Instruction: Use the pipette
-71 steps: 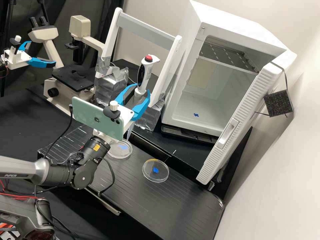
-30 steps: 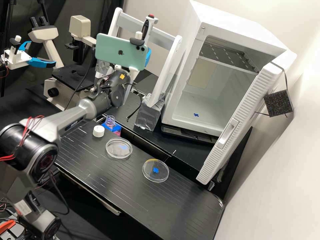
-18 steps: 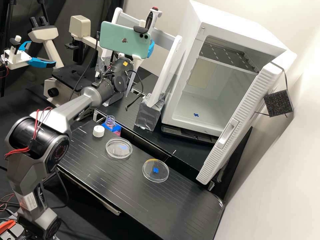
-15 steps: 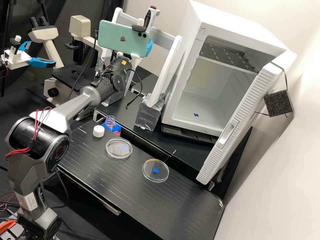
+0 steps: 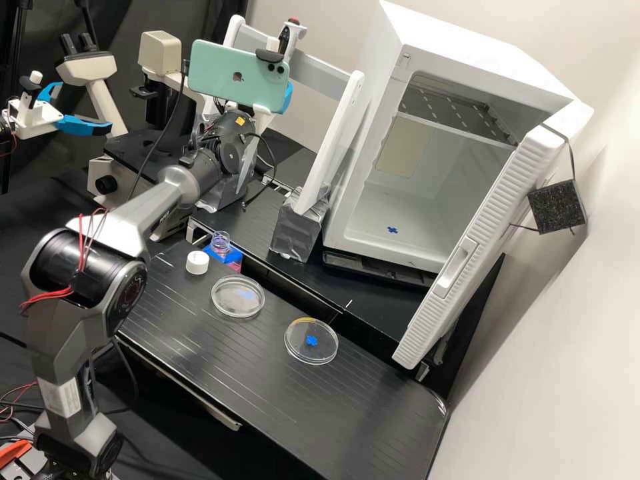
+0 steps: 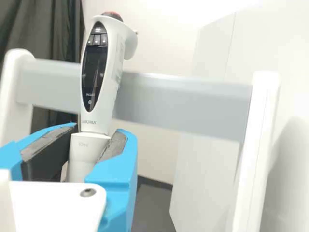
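The gripper, largely behind the green phone, is raised at the white and grey rack. It is shut on the white pipette, whose red-topped head rises over the phone near the crossbar. In the wrist view, the gripper has its dark pads on both sides of the pipette at its collar, below the display. The pipette stands nearly upright, slightly tilted, and its lower part runs down beside the wrist. An open bottle stands in a blue holder. Two clear dishes lie on the bench.
A white cap lies beside the bottle. The open white incubator stands at the right, its door swung forward. A foil-wrapped rack foot stands behind the bench, and a microscope at the left. A second arm's gripper is at the far left.
From above the left dish, the gripper has gone up and back with the pipette, then shifted slightly left in the latest half second. The bottle and cap have come into sight.
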